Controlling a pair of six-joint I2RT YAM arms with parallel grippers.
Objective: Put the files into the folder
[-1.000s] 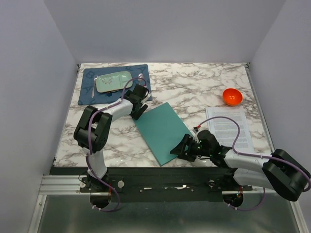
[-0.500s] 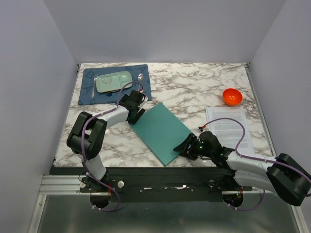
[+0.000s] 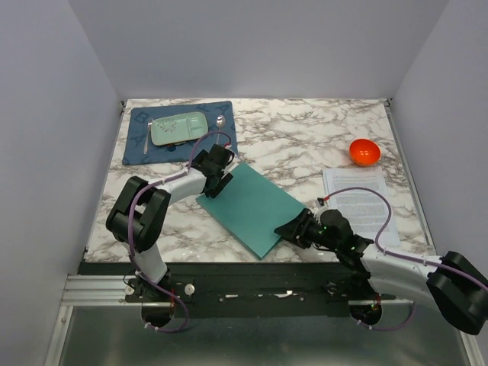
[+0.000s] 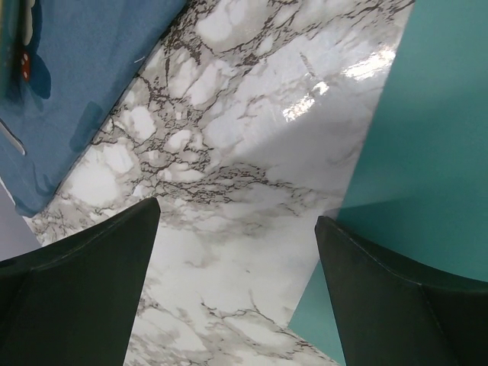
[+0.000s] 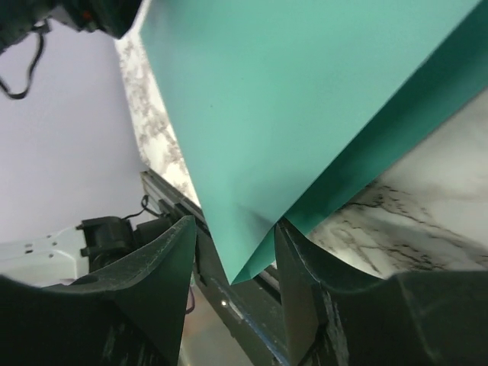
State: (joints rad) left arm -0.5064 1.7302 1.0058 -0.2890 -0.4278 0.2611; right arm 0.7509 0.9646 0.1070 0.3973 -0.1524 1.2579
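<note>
The teal folder (image 3: 248, 204) lies slantwise in the middle of the marble table. My right gripper (image 3: 293, 229) sits low at its near right corner. In the right wrist view that corner (image 5: 252, 152) pokes between my right gripper's (image 5: 232, 263) fingers. The jaws stand partly apart, and the top cover is raised slightly off the lower leaf. My left gripper (image 3: 217, 181) is wide open at the folder's far left edge, with one finger (image 4: 396, 297) over the teal folder (image 4: 435, 137) and bare marble in the gap of the left gripper (image 4: 236, 217). The files (image 3: 358, 200) lie to the right, untouched.
An orange bowl (image 3: 364, 151) sits behind the files. At the back left, a dark blue placemat (image 3: 217, 141) carries a pale green tray (image 3: 177, 128) and a spoon. The black rail of the table's front edge (image 5: 252, 320) lies just below the folder's corner.
The right gripper's jaws have narrowed around the folder's near corner and its fingers have shifted slightly toward the back. The folder has turned a little, its left edge further left. The left gripper stayed open, following that edge.
</note>
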